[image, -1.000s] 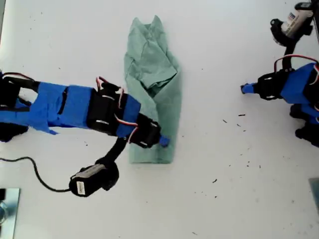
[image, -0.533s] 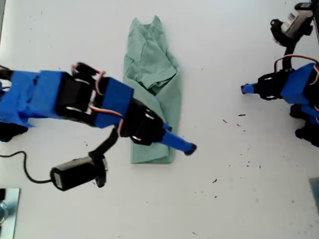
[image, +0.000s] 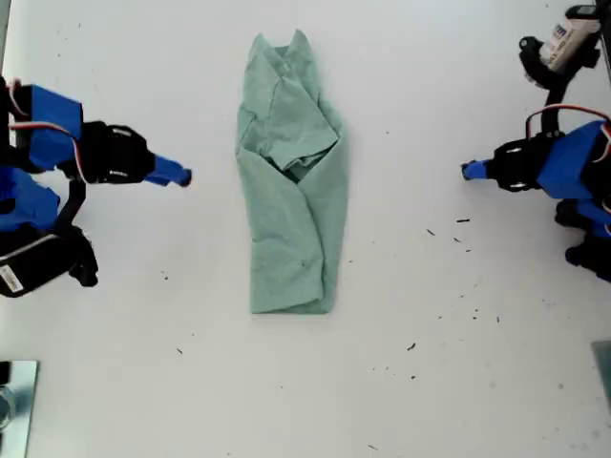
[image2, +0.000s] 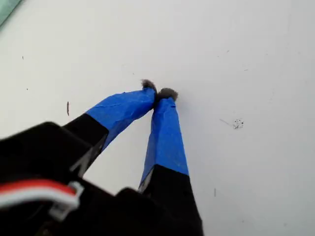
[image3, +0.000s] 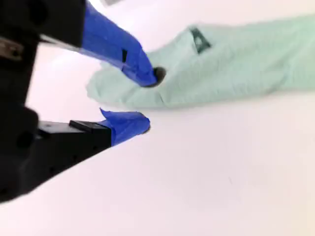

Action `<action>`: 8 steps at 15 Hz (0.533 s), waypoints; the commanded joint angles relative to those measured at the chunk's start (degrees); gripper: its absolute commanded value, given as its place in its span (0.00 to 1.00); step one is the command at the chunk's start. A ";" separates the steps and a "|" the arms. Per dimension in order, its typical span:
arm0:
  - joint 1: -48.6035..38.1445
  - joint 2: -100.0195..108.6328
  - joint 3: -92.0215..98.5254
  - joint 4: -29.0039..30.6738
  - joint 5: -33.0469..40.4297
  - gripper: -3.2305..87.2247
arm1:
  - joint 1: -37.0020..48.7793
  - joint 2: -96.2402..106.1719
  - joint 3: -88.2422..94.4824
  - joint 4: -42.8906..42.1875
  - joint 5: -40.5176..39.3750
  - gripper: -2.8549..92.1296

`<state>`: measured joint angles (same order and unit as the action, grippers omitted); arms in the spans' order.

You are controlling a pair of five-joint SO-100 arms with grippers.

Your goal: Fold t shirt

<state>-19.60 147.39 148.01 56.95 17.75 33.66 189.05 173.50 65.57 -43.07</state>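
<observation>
Soft pale-green cloth, the t shirt (image: 291,181) lies folded into a long narrow strip on the white table (image: 430,363), its long axis running top to bottom of the exterior view, rumpled toward the top. My first gripper (image2: 158,93) is pinched closed on nothing. My second gripper (image3: 145,101) gapes, empty.

No text, brand, number or sign can be read in any view. A white label on the camera module (image: 21,276) at the exterior view's left edge and another on the module (image: 563,38) at its upper right carry dark marks too small to make out.
</observation>
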 commanded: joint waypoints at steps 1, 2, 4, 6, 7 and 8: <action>0.00 4.31 8.88 -3.78 -2.72 0.03 | 0.53 0.70 2.02 -0.09 0.79 0.06; 0.35 4.31 7.12 -3.43 -2.90 0.03 | -0.88 0.62 1.76 -0.62 0.97 0.06; 1.67 -0.88 -6.50 2.37 -2.90 0.03 | -8.35 -8.09 -9.14 -0.97 5.27 0.06; 6.50 -17.40 -31.55 12.83 -3.69 0.03 | -16.52 -36.47 -40.52 7.47 8.09 0.06; 10.28 -26.72 -46.67 19.07 -3.69 0.03 | -21.45 -49.22 -58.01 13.45 9.14 0.06; 13.36 -34.54 -59.59 23.99 -3.60 0.03 | -25.58 -59.94 -73.92 18.11 9.58 0.06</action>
<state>-10.99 122.26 111.62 74.71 14.77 13.45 145.55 129.02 77.78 -34.63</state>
